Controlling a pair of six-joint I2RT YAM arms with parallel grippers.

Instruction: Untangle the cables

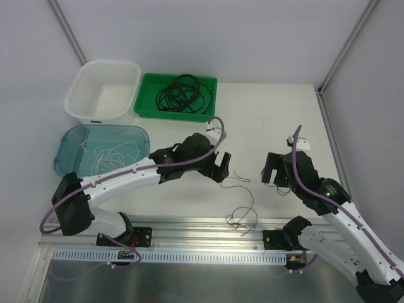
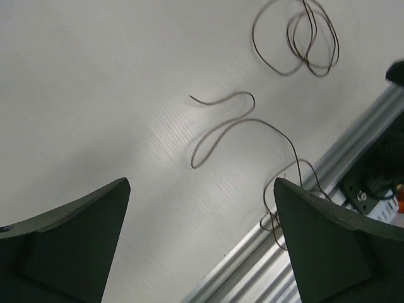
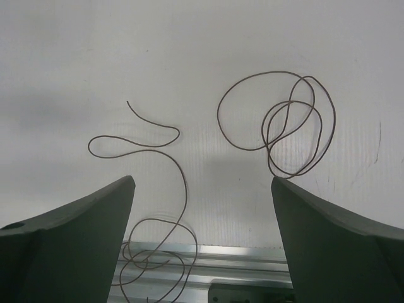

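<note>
Along the near edge of the white table (image 1: pixel 265 120), a ribbed aluminium rail (image 1: pixel 208 227) carries both arm bases, and a hair-thin brown wire (image 3: pixel 180 183) drapes a few small loops over it. From those loops the wire snakes away across the table and ends in a free tip, lying flat between the two arms. Just beside it rests a loose coil (image 3: pixel 284 126) of the same brown strand; whether the two are joined I cannot tell.

To the left of the wire, the left arm's dark fingers (image 1: pixel 221 166) hang over the table, spread wide with nothing between them. To its right, the right arm's dark fingers (image 1: pixel 271 172) are likewise spread wide and grip nothing.

Farther back on the left, a translucent blue plastic tray (image 1: pixel 63 151) holds a thin white cable (image 1: pixel 110 156) in slack loops. Behind it stands a white plastic basket (image 1: pixel 95 113). Next to the basket, a green plastic tray (image 1: pixel 142 108) contains thicker black cables (image 1: pixel 180 95), coiled over one another.
</note>
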